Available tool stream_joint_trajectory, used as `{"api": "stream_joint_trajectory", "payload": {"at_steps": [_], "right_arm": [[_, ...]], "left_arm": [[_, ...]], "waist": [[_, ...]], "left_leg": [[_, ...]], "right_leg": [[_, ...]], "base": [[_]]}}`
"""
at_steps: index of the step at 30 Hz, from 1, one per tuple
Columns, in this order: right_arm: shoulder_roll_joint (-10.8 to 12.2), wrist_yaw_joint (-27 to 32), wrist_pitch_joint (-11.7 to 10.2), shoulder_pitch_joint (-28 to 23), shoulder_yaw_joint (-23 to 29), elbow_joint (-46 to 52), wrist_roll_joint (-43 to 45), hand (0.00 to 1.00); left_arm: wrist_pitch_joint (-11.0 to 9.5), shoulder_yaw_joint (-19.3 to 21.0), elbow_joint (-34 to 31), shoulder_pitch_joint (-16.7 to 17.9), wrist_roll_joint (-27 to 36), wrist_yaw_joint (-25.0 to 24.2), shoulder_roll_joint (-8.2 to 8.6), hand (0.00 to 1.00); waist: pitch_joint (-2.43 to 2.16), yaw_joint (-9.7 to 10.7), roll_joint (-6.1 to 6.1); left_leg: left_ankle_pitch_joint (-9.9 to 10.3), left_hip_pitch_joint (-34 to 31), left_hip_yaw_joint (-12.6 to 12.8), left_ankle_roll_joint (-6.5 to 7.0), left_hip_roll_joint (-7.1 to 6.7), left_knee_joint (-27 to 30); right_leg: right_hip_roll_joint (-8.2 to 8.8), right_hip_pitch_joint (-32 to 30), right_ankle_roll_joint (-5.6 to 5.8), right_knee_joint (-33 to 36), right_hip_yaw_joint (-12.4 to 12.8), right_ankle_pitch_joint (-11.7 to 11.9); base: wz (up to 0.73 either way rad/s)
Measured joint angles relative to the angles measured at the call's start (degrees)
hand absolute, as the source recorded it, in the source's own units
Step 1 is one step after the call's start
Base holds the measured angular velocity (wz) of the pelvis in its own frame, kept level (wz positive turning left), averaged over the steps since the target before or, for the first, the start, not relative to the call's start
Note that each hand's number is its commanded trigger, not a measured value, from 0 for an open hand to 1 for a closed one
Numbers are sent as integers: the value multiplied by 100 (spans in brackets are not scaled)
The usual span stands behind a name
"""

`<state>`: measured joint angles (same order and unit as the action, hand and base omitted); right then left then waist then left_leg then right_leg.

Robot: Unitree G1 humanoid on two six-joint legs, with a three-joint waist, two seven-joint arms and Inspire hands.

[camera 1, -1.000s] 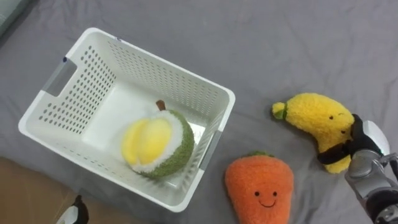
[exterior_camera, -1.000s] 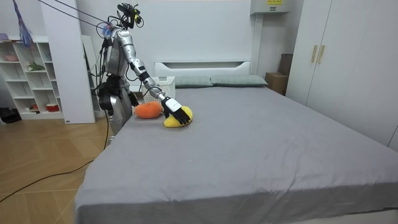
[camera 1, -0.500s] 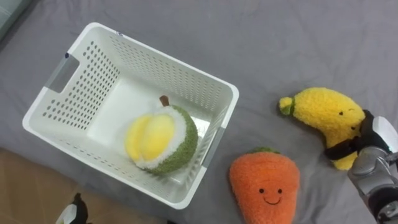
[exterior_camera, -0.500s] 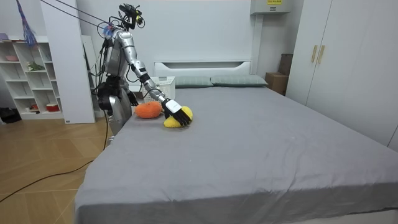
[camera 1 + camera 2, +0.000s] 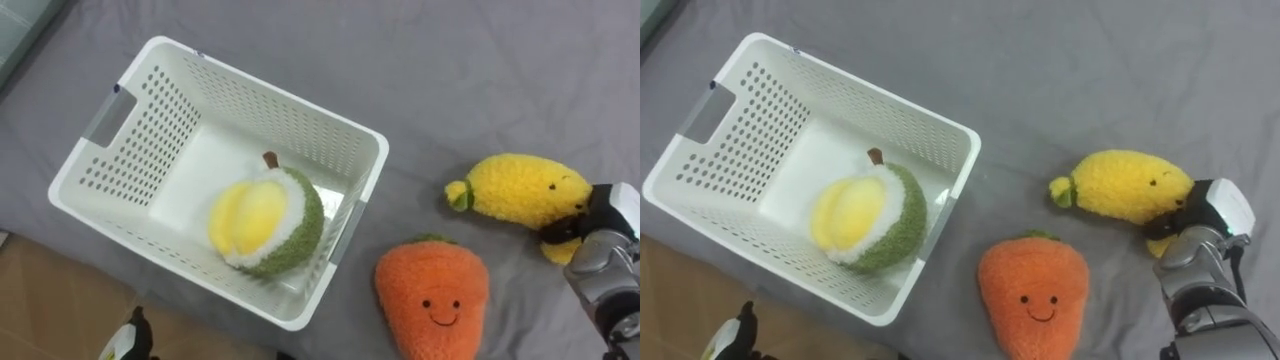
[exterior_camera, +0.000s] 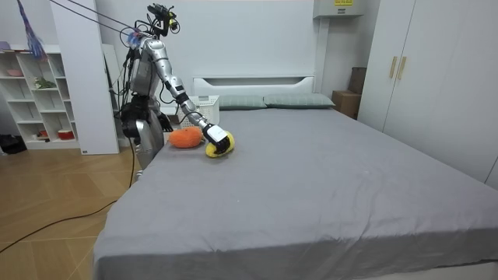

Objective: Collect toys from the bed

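Banana toy (image 5: pixel 525 190) seemingly nearer carrot (image 5: pixel 432 300), basket (image 5: pixel 150 90) beyond.

Fingers (image 5: pixel 1170 222) of right hand (image 5: pixel 1202 248) partly under banana toy (image 5: pixel 1120 187)

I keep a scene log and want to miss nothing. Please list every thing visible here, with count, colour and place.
grey bed: one, grey, in the room's middle.
white perforated plastic basket: one, white, on the bed.
round green-and-yellow plush fruit: one, green, white, yellow, inside the basket.
orange plush carrot: one, orange, on the bed, right of the basket.
yellow plush fruit: one, yellow, on the bed beyond the carrot.
pale pillows: two, at the bed's head.
white shelf unit: one, white, room view's left.
right hand: one, black fingers curled round the yellow plush fruit's end.
left hand: one, eye views' lower left edge.
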<state>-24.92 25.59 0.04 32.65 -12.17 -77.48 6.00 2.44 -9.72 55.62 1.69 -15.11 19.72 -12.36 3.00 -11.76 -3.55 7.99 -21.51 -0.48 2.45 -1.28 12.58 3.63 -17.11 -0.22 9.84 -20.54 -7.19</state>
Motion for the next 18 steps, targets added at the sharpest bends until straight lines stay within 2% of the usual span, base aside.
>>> {"api": "stream_joint_trajectory", "payload": {"at_steps": [9,12,15,16,17,18], "right_arm": [[-130,6,0,3,297,-167,-446,100],[-148,4,-17,1,619,-135,-661,100],[-210,-1,-105,-6,919,24,-701,100],[-226,-1,-117,-71,971,163,-694,100],[-228,-1,-127,-118,971,269,-682,100],[-228,-3,-138,-262,967,492,-677,100]], "left_arm": [[-34,13,135,7,-7,16,-2,0],[-50,53,175,44,-5,21,-1,0],[-148,108,175,51,-7,10,-3,0],[-191,186,169,81,-17,12,4,0],[-212,222,167,110,-24,15,3,0],[-224,286,151,204,-73,16,3,0]], "waist": [[-1,51,-2],[-7,147,6],[-29,250,38],[-60,273,42],[-65,293,45],[-97,338,61]], "left_leg": [[-62,98,1,44,-54,-47],[-63,227,-16,43,-54,-44],[-63,290,-3,43,-56,-31],[-63,349,20,43,-55,-33],[-63,403,25,43,-56,-42],[-63,533,43,43,-55,-84]], "right_leg": [[51,89,1,21,-6,0],[40,249,1,0,-31,0],[45,324,1,5,-42,1],[49,362,1,20,-23,1],[50,411,1,15,-19,1],[50,519,2,11,-4,0]], "base": [[1],[8],[3],[-6],[-9],[-6]]}}
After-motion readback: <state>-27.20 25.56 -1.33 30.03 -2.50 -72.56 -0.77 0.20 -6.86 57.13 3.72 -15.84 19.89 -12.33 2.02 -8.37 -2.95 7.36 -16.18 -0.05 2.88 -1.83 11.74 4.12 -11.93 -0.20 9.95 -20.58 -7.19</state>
